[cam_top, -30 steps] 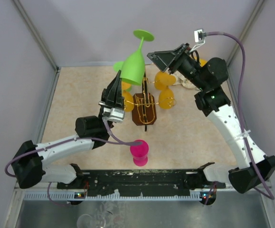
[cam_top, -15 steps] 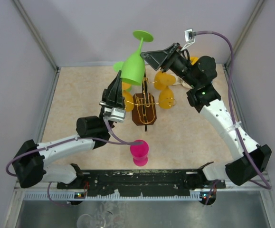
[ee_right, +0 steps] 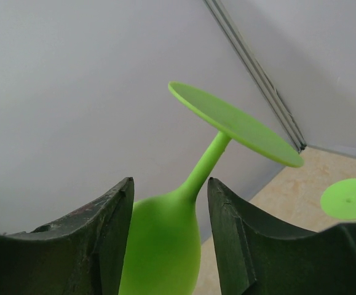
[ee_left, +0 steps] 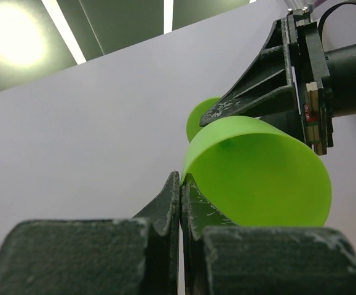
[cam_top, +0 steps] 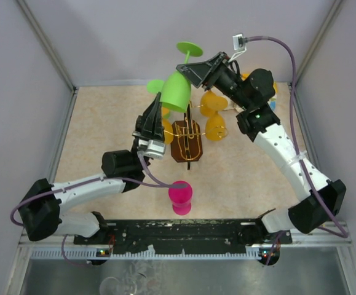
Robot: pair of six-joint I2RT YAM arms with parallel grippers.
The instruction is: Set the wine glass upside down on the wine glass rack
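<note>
1. Wine glass (cam_top: 176, 92): bright green, opaque, one piece; held aloft foot-up and tilted, with the bowl mouth facing down toward the left arm; it sits above and just behind the rack, and in the top view it seems to touch none of the rack's arms.
2. Wine glass rack (cam_top: 187, 140): gold wire around a dark brown oval centre, standing mid-table; orange glasses (cam_top: 215, 128) hang from it already; which arm is free is hard to tell.
3. Left gripper (ee_left: 181, 183): fingers drawn together on the thin rim wall of the bowl; judged to be the only firm hold at present.
4. Right gripper (ee_right: 170, 184): fingers apart, straddling the narrow shoulder of the bowl just below the stem; a gap shows on at least one side, so it is not clamped.
5. Handling, as a judgement: the material looks like plastic, so light, stiff and not brittle; the surface is smooth and tapered, so apt to slip; a pinch at the rim leaves a long lever, and the glass may swing.
6. Where to take hold, as a judgement: the bowl's shoulder, where the taper resists sliding; this leaves stem and foot free to slot onto a rack arm.
7. Also present: a pink glass (cam_top: 180, 196) standing on the table (cam_top: 104, 123) near the arm bases; a second green foot disc (ee_right: 348, 198) lower in the right wrist view.
</note>
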